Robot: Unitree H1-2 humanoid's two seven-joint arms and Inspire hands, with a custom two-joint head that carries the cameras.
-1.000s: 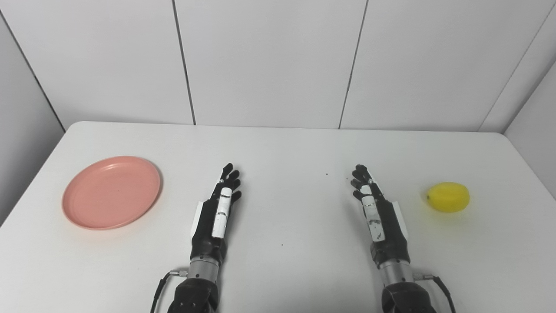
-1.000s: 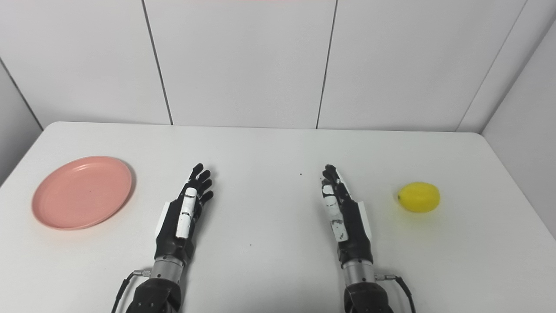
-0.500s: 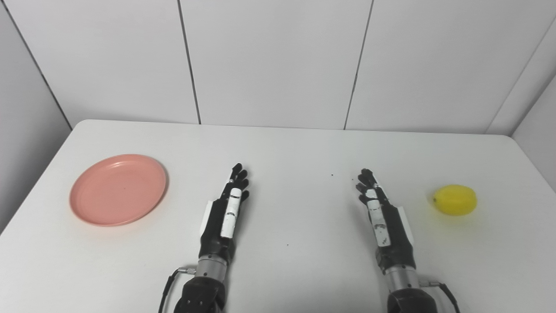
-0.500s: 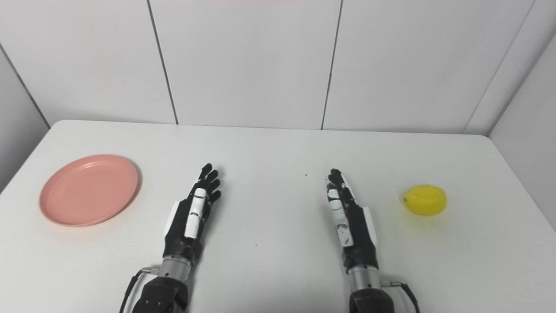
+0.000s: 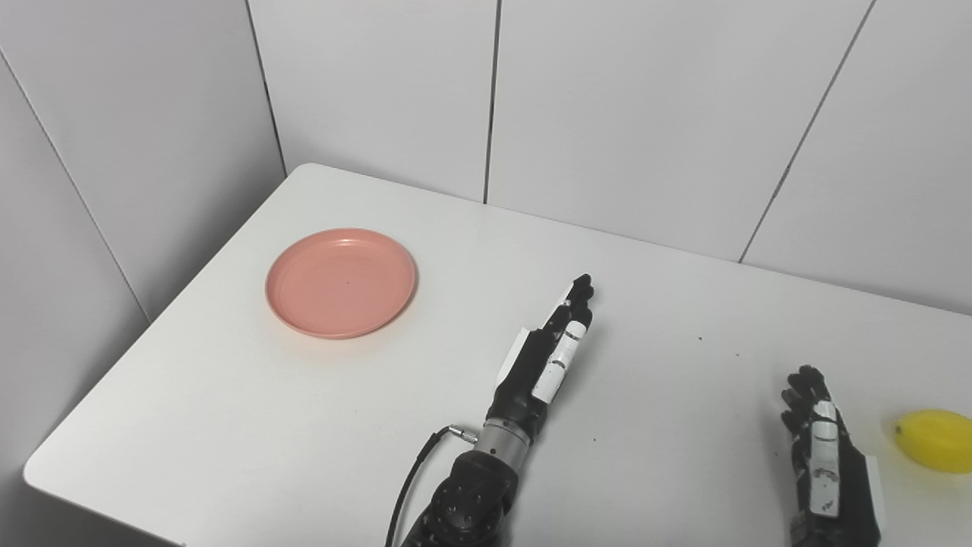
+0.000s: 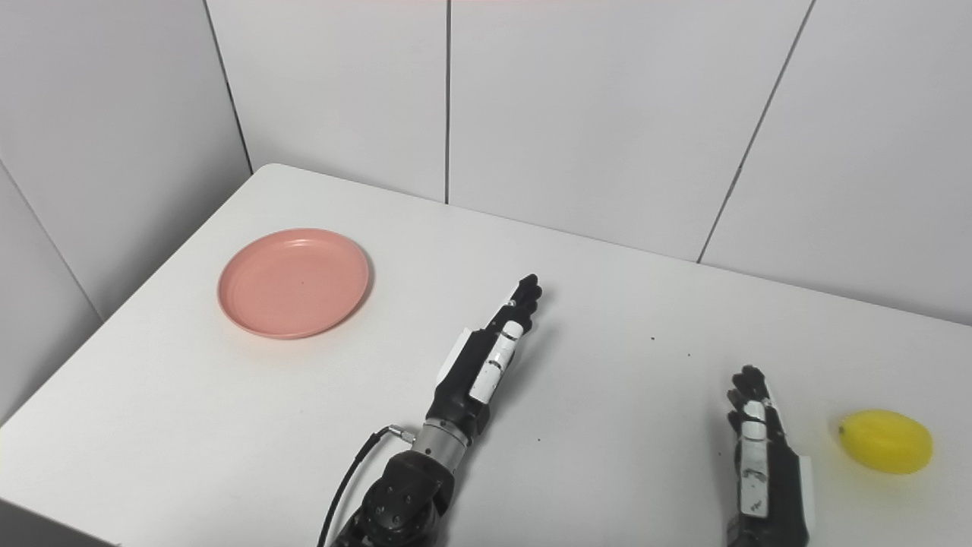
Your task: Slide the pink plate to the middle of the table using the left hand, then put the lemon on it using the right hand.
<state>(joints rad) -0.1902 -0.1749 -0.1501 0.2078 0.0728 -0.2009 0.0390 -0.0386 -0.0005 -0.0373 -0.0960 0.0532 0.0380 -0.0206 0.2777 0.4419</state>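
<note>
at the left of your view the pink plate (image 5: pixel 341 282) lies flat on the white tabletop (image 5: pixel 250 395), near the tabletop's left edge and closer to its far left corner than to the near one. nothing is on the plate and nothing touches it.

moving right, your left hand (image 5: pixel 548 357) sits out over the middle part of the tabletop, well apart from the plate. its fingers (image 5: pixel 579 295) are stretched out straight and lie side by side, pointing toward the far edge and a little to the right, with the thumb (image 5: pixel 560 357) laid along the hand. it holds nothing. you cannot tell from either view whether the hand rests on the surface or hangs just above it. a black cable (image 5: pixel 414 479) loops out from the wrist toward the near edge.

a few small dark specks (image 5: pixel 700 339) dot the tabletop between the two hands.

further right, your right hand (image 6: pixel 763 463) is low in the view by the near edge, cut partly by the bottom of the picture. its fingers (image 6: pixel 748 384) also reach forward, close together, and it grips nothing.

just to the right of that hand, near but not touching it, the lemon (image 6: pixel 885 441) lies on its side on the tabletop toward the right edge.
</note>
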